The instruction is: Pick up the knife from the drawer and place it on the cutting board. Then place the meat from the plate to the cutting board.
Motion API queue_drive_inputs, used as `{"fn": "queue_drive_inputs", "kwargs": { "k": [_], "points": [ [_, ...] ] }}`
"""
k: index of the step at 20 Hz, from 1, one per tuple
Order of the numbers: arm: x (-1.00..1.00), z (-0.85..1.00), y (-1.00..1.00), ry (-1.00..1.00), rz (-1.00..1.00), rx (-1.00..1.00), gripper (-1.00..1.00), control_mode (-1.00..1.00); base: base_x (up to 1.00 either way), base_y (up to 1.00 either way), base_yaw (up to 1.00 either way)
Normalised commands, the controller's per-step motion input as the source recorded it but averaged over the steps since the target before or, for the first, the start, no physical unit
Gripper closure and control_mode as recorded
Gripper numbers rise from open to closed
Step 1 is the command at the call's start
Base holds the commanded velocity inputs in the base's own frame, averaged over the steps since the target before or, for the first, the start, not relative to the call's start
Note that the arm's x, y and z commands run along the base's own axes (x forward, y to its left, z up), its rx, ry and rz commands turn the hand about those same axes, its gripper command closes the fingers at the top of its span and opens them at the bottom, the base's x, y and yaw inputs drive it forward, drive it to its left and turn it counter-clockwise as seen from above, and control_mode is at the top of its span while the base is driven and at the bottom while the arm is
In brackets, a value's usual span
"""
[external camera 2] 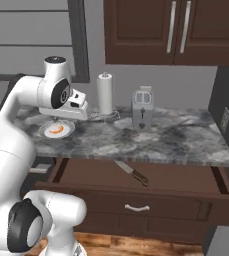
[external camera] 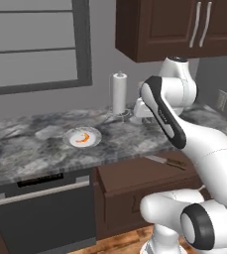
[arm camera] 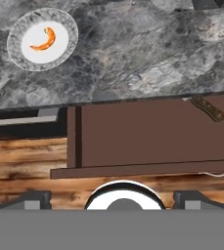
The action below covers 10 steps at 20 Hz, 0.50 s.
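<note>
Above the grey marble counter (external camera 2: 176,135) I am holding my pincer (arm camera: 112,199) high, its two dark fingertips (arm camera: 33,199) standing spread wide with nothing between them. I am looking straight down along it, and below me the drawer (external camera 2: 136,182) is standing pulled out from under the counter's edge, its curved silver handle (external camera 2: 137,207) facing the wooden floor (arm camera: 25,161). Inside, the knife (external camera 2: 132,173) is lying flat on the drawer's floor, silver blade pointing toward the counter and brown handle toward the drawer's front; in my hand view I am seeing its handle near the drawer's middle, right under the counter's lip. I am nowhere near touching it.

Over on the counter the plate (external camera 2: 46,134) is sitting to the left, well apart from the drawer's knife, and the meat (external camera 2: 56,130) is lying curled in its middle, orange-red against the white. From the right base view my wrist is hanging just over that plate. Farther back a paper towel roll (external camera 2: 105,94) is standing upright, with a silver toaster (external camera 2: 142,109) just to its right. Dark cabinet doors (external camera 2: 156,30) are hanging overhead, and a dishwasher (external camera: 43,213) is sitting left of the drawer.
</note>
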Motion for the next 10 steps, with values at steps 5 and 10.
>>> {"fn": "queue_drive_inputs", "kwargs": {
  "k": [5, 10],
  "points": [
    [0.00, 0.00, 0.00, 0.00, 0.00, 0.00, -1.00, 1.00, -0.06, 0.08, -0.06],
    [0.00, 0.00, 0.00, 0.00, 0.00, 0.00, -1.00, 1.00, -0.28, 0.00, -0.14]
  ]
}}
